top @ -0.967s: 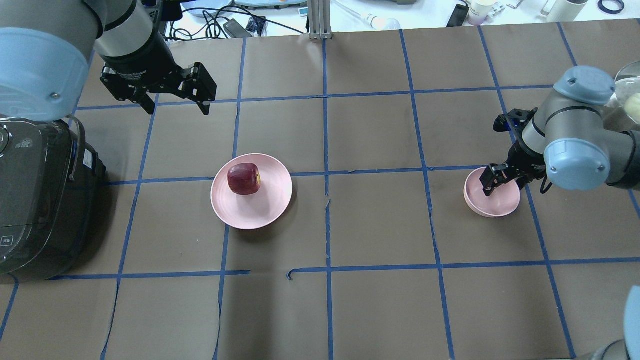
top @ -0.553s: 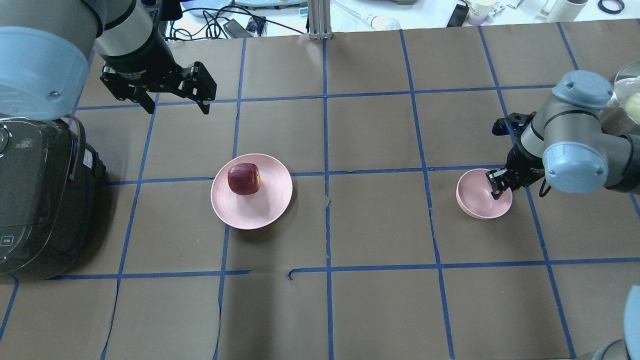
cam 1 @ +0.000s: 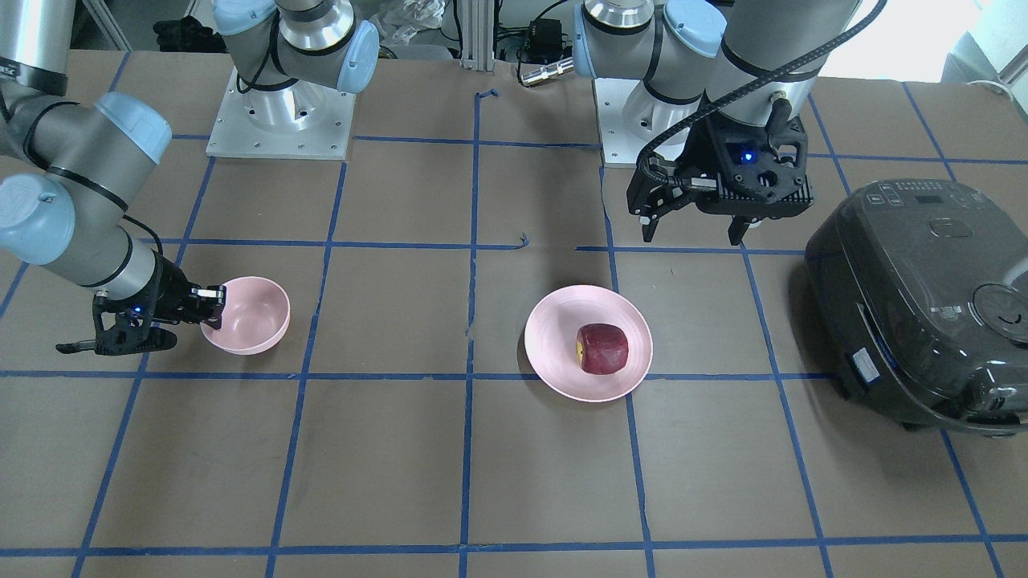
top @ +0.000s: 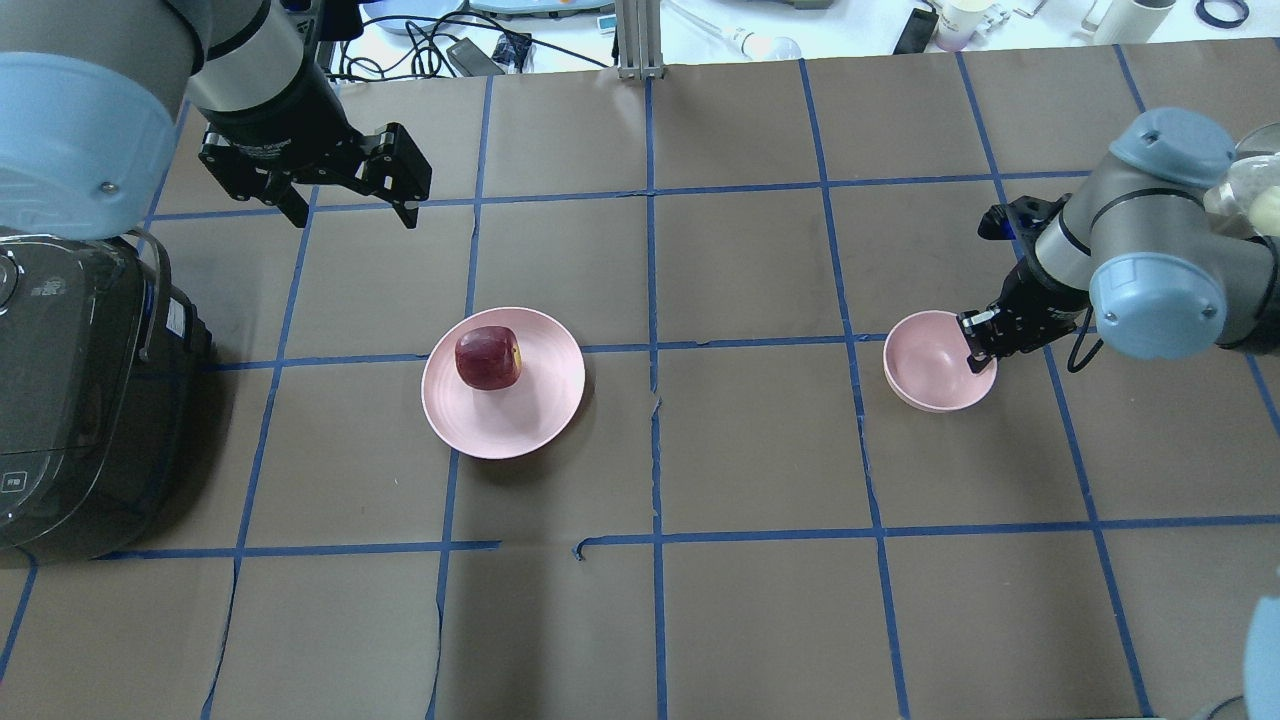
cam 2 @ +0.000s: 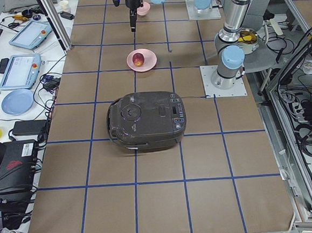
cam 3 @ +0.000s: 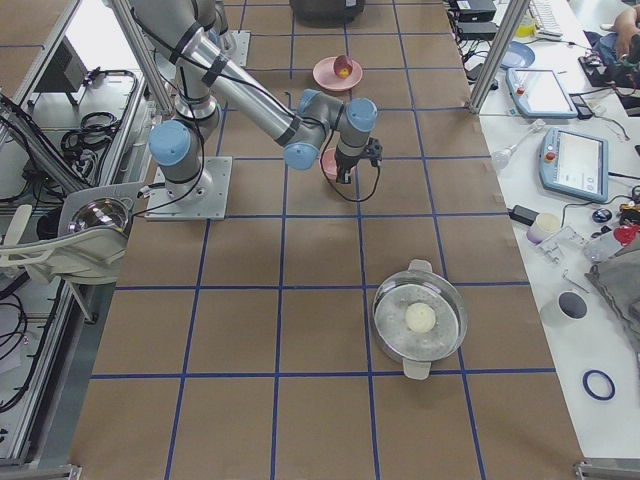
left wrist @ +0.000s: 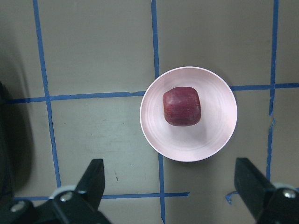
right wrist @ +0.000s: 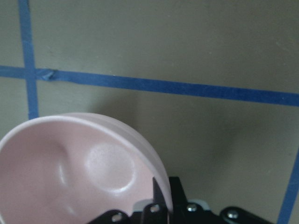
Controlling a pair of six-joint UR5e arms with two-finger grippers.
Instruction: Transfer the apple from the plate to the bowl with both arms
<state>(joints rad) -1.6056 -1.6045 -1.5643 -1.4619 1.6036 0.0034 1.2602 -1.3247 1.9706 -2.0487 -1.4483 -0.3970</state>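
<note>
A: Quick, where's the apple [top: 488, 357]?
B: On the plate [top: 540, 412], a bit off-centre twd the rice cooker [top: 70, 400] side. Its yellowish patch faces the other way, twd the bowl [top: 925, 372]. Nothing's touching it.
A: Plate itself?
B: Flat on the table [top: 760, 450], sitting over a crossing of the blue tape lines [top: 750, 186].
A: L gripper [top: 355, 218]?
B: Spread wide, nothing in it. It hangs high over the table, offset from the plate twd the cooker side. Its wrist cam looks straight down w/ plate & apple in full view, and the two fingers [left wrist: 93, 179] at the bottom edge, one to each side of the plate.
A: R gripper [top: 978, 352]?
B: Clamped on the bowl's rim, at the edge farthest from the plate. Its wrist cam shows the bowl wall pinched btw the fingers, one inside, one outside.
A: Bowl pos?
B: Well apart from the plate, on the side opp. the cooker. Open side up, pale pink inside showing.
A: Resting on the table or lifted?
B: Can't tell from these views. The rim looks slightly tilted in the R wrist cam, that's all.
A: Cooker?
B: Dark, lid down, standing apart from the plate on the robot's L side.
</note>
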